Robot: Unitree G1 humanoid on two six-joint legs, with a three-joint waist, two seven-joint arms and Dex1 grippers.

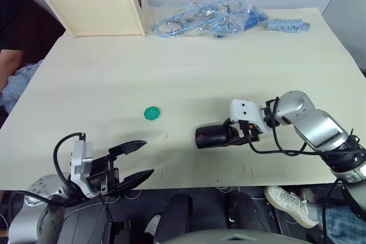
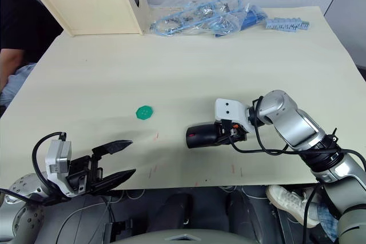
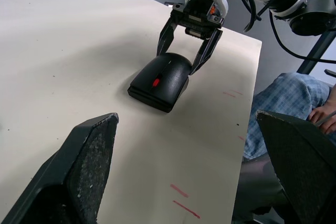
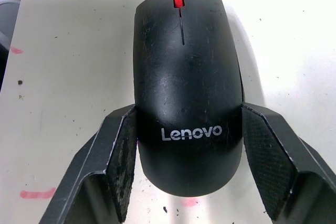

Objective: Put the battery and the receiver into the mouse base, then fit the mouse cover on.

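Since the cover (image 4: pixel 186 93) already sits on the base (image 3: pixel 152 94), the mouse looks assembled, with no battery lying loose on the table (image 1: pixel 200 61); judging by that, only a last press or a release is left. It rests near the table's front edge. The right gripper (image 1: pixel 243 131) straddles its rear end (pads (image 4: pixel 125 156) touching the sides or nearly so). The left gripper (image 1: pixel 137 161) hangs wide open and empty at the front edge.

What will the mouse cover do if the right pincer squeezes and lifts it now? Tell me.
The mouse cover looks glossy and curved, so it may slip between the right pincer pads. It seems a rigid shell, unlikely to flex. It sits over the mouse base; whether it is latched cannot be told, so it might lift off alone.
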